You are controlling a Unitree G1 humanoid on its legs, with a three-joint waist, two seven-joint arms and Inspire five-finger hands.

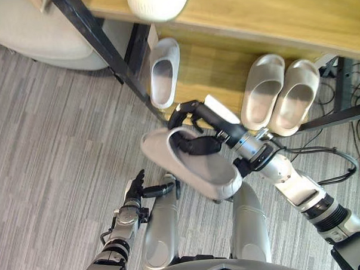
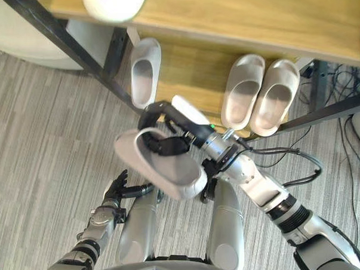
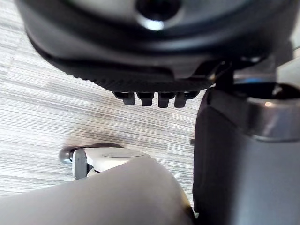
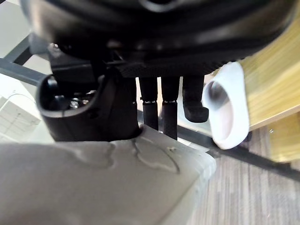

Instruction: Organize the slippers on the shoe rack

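My right hand (image 1: 198, 117) was clenched on a pale grey slipper (image 1: 193, 167), fingers hooked inside its opening, holding it in the air just in front of the shoe rack (image 1: 270, 17). On the rack's lower shelf lay a single slipper (image 1: 163, 72) and, apart from it, a pair of slippers (image 1: 263, 89) side by side. A fourth slipper (image 1: 157, 4) overhung the rack's upper shelf. My left hand (image 1: 134, 186) hung low, well clear of the rack, fingers relaxed and holding nothing.

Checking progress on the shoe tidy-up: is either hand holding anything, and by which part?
The right hand holds a grey slipper by the rim of its foot opening, fingers curled inside. The left hand holds nothing.
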